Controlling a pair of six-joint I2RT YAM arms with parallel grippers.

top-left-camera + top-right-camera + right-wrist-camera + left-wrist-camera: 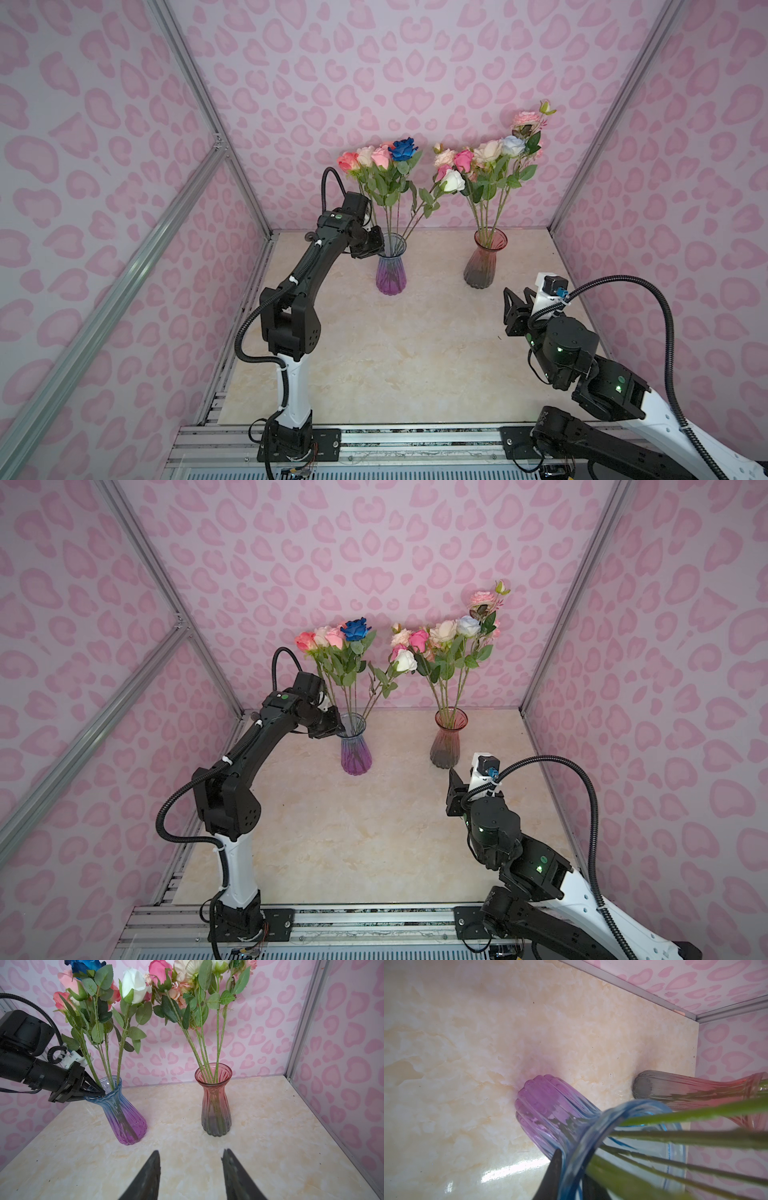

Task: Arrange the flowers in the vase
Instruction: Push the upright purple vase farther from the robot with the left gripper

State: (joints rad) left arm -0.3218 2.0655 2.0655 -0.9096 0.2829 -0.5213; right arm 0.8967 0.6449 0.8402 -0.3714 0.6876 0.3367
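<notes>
Flowers stand in two glass vases at the back of the table. The blue-to-purple vase [390, 270] [124, 1113] holds pink and peach roses, a dark blue rose [403, 148] and a white rose [453, 180] that leans right. The red-to-grey vase [482, 266] [216, 1109] holds pink, cream and pale blue roses [486, 158]. My left gripper [377, 243] [574, 1153] is shut on the blue-purple vase's rim, one finger outside the glass and one inside among the stems. My right gripper [518, 296] [191, 1153] hangs open and empty in front of the red-grey vase.
Pink patterned walls with aluminium posts close in the marble-look table [415, 353] at the back and on both sides. The right wall [332, 1084] stands well clear of the red-grey vase. A metal rail [415, 440] carries both arm bases at the front edge.
</notes>
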